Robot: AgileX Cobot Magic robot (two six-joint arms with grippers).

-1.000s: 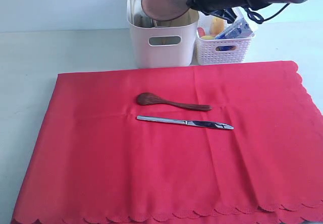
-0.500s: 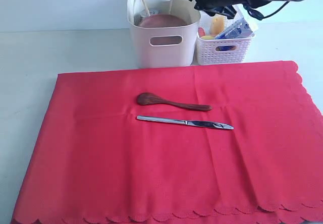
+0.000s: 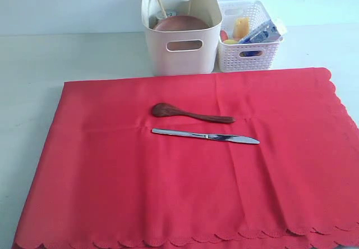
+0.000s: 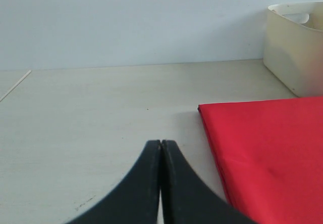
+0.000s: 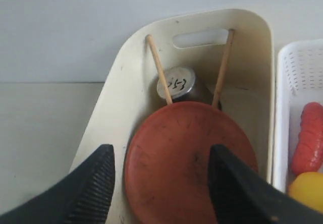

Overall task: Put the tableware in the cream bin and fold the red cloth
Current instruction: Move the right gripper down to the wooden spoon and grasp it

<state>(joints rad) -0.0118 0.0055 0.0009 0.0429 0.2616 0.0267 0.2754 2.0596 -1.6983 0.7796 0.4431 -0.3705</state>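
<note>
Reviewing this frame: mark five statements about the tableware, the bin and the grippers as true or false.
1. The wooden plate lies inside the cream bin. True.
2. The knife is in the bin. False: it lies on the red cloth, beside the wooden spoon.
3. The right gripper is open above the bin. True.
4. The left gripper is open. False: its jaws are pressed together.
5. The chopsticks stand in the white basket. False: they lean in the cream bin.

A white lattice basket (image 3: pixel 231 59) on the pale table (image 3: pixel 73 52) holds cheese (image 3: pixel 242 27), sausage (image 3: pixel 224 35) and a carton (image 3: pixel 262 34).
</note>
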